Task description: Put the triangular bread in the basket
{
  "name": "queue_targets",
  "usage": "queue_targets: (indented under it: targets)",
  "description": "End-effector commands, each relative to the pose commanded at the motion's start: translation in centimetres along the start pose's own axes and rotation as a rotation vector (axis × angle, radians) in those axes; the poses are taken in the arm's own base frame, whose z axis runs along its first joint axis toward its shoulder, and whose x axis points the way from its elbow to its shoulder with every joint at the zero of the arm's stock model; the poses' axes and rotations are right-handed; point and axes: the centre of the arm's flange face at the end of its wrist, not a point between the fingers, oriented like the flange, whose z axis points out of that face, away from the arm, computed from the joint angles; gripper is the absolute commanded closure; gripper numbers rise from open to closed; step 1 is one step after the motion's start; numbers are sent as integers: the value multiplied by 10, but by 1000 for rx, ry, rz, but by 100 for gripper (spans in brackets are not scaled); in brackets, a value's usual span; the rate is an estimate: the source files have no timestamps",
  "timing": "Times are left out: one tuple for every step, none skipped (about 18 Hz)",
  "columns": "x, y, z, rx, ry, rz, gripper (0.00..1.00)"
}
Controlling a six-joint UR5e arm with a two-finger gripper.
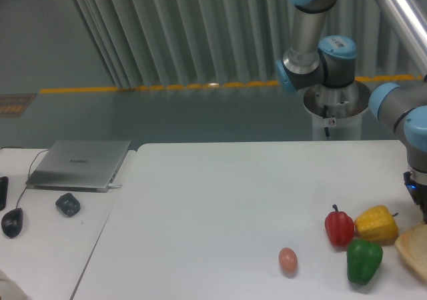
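In the fixed camera view, a white table [220, 200] is seen with the robot arm [313, 43] mounted behind its far right corner. The arm's wrist section reaches down along the right edge of the picture, where the gripper [420, 203] is cut off by the frame; only a dark part of it with a small blue light is visible. Whether its fingers are spread or pressed together cannot be told.

The triangular bread [413, 250] is seen at the right edge of the picture, just below the gripper, with its pale cream face turned up and a browner crust along its lower edge. Part of it is cropped by the frame. Whether it is touched by the gripper cannot be told.

Just to the left of the bread, a yellow bell pepper [377, 224] is placed, with a red bell pepper [339, 227] close beside it and a green bell pepper [363, 261] in front of both. An egg [287, 259] lies apart, further left.

On a second table at the left, a closed silver laptop [80, 164], a small dark object [68, 204] and a black mouse [11, 222] are seen.
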Motion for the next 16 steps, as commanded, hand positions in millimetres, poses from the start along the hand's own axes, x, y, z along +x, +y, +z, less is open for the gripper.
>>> queue_targets:
  targets:
    - [0,0,-1,0,-2,3,100]
    - [0,1,-3,0,-4,4,100]
    - [-1,6,-4,3,-6,-4,100]
    - [-1,8,-9,8,-11,-7,100]
    - [1,9,-18,10,-22,-8,100]
    - [4,9,-26,13,-31,-8,100]
    - [7,11,-36,18,-35,-10,100]
    - [11,12,-46,27,-37,-13,100]
    - [14,13,-54,41,-39,-20,100]
    - [17,15,-62,55,-46,-23,100]
    - [19,20,-70,69,-51,-33,100]
    - [21,25,-76,82,-51,-42,100]
    - [23,26,-83,95,-50,-43,100]
    - [26,31,-93,101,-50,-49,100]
    - [27,38,-101,102,-48,-58,100]
    - [28,42,-109,101,-41,-61,100]
